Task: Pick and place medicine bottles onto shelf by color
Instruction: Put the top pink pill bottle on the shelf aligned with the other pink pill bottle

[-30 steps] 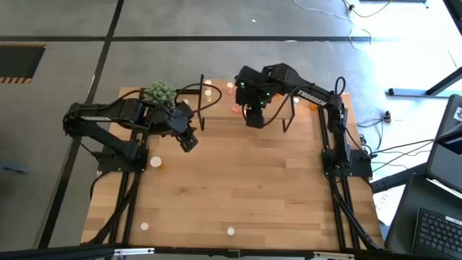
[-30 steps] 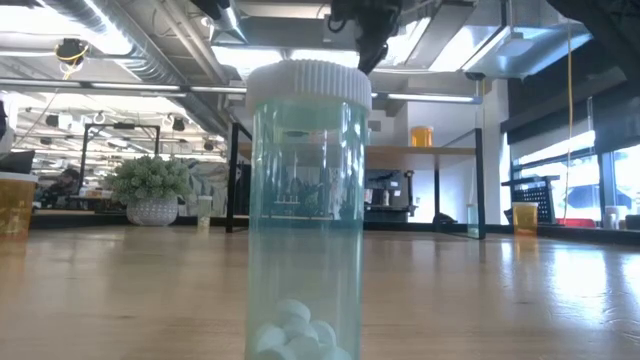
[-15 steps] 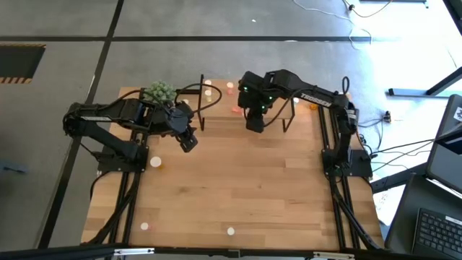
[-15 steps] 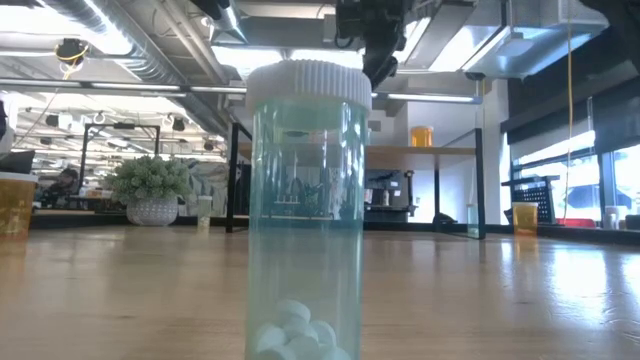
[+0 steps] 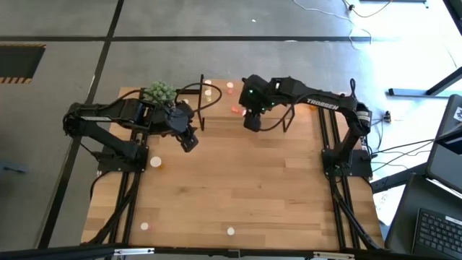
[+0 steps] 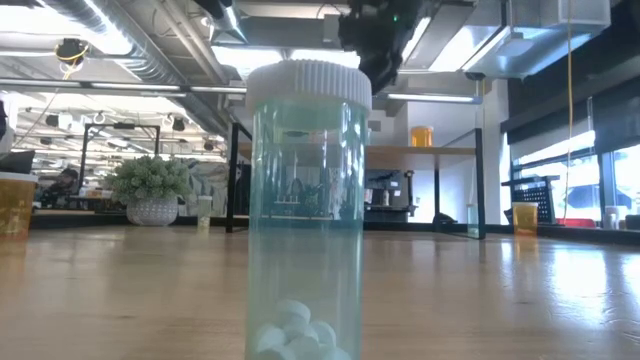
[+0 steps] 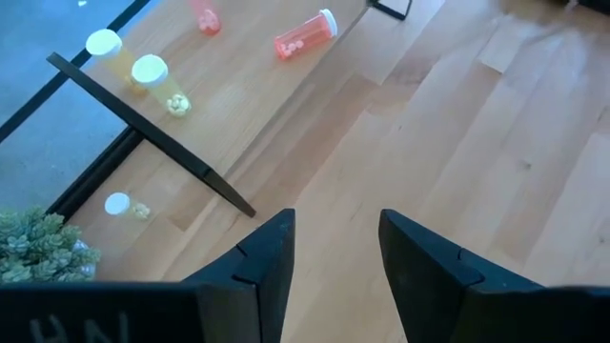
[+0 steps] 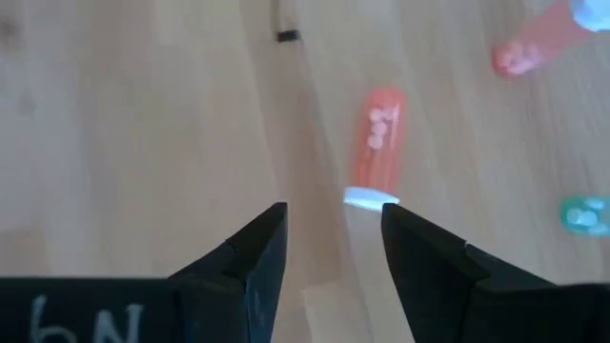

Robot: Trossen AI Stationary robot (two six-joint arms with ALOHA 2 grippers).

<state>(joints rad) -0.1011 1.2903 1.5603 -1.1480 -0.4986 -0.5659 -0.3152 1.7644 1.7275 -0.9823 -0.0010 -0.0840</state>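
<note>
The shelf [image 5: 220,101] stands at the table's far edge on thin black legs. A pink-red bottle [image 8: 378,133] lies on its side on the shelf, with its white cap [image 8: 370,198] just beyond my right gripper's fingertips. My right gripper [image 8: 334,214] hangs open above it [image 5: 251,124], touching nothing. Another pink bottle [image 8: 534,43] and a green one [image 8: 581,214] sit farther off. My left gripper [image 7: 335,224] [image 5: 189,141] waits open over the table left of the shelf. Two yellowish bottles [image 7: 150,71] stand on the shelf's left part.
A tall green bottle [image 6: 308,200] stands on the table near its front edge. More white-capped bottles [image 5: 155,162] stand on the left side. A spiky plant ball [image 5: 160,92] sits at the far left. An orange bottle [image 6: 422,136] stands on the shelf's right end.
My right gripper has sunk a little toward the shelf and tipped, while its arm has stretched out toward the table's right edge. The gap between its fingers is unchanged. No bottle has moved.
</note>
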